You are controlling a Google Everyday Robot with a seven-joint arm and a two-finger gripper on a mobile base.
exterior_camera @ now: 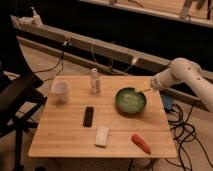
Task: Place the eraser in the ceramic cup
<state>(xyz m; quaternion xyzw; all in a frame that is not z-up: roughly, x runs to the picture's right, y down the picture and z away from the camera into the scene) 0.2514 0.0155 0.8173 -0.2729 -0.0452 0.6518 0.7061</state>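
The black eraser (88, 116) lies flat on the wooden table (60, 135), left of centre. The white ceramic cup (60, 90) stands upright near the table's far left corner, behind and left of the eraser. My gripper (141, 89) is at the end of the white arm (182, 75) that reaches in from the right. It hovers at the far right rim of the green bowl (131, 100), well right of both the eraser and the cup.
A slim white shaker (95, 81) stands at the table's far edge. A pale flat block (102, 135) and an orange-red carrot-like object (141, 143) lie near the front edge. A dark chair (17, 97) stands left; cables (180, 130) lie on the right floor.
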